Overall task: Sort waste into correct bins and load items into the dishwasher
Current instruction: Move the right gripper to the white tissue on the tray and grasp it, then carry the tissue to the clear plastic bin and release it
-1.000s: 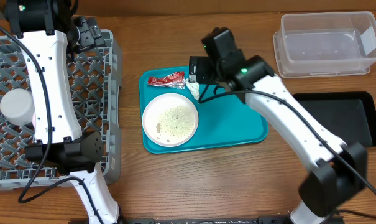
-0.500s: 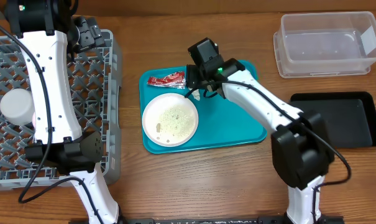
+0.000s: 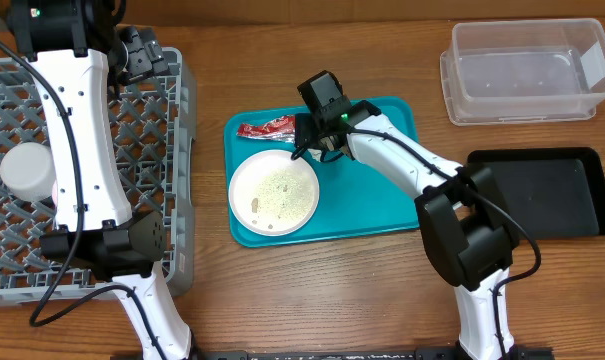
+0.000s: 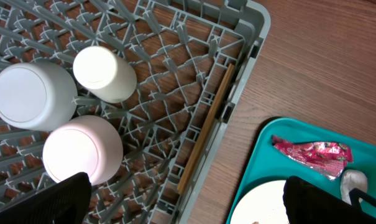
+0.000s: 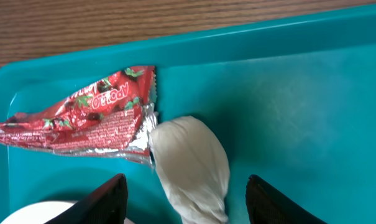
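A crumpled red wrapper (image 3: 267,127) (image 5: 82,115) and a white tissue wad (image 5: 191,165) lie at the back left of the teal tray (image 3: 382,200). My right gripper (image 3: 317,140) (image 5: 186,199) is open, low over the tray, its fingers on either side of the tissue. A white plate (image 3: 244,205) holding rice scraps (image 3: 277,190) sits on the tray's left. My left gripper (image 4: 188,199) is open and empty above the right wall of the grey dish rack (image 3: 132,130). The rack holds an upturned grey-blue bowl (image 4: 33,94), a pink bowl (image 4: 82,149) and a white cup (image 4: 104,74).
A clear tub (image 3: 527,70) stands at the back right, with a black tray (image 3: 552,190) in front of it. Wooden chopsticks (image 4: 206,124) lie inside the rack along its right wall. The left arm (image 3: 77,140) reaches across the rack.
My right gripper has moved left and down over the tray, and its open fingers now straddle the tissue. The left arm has not moved.
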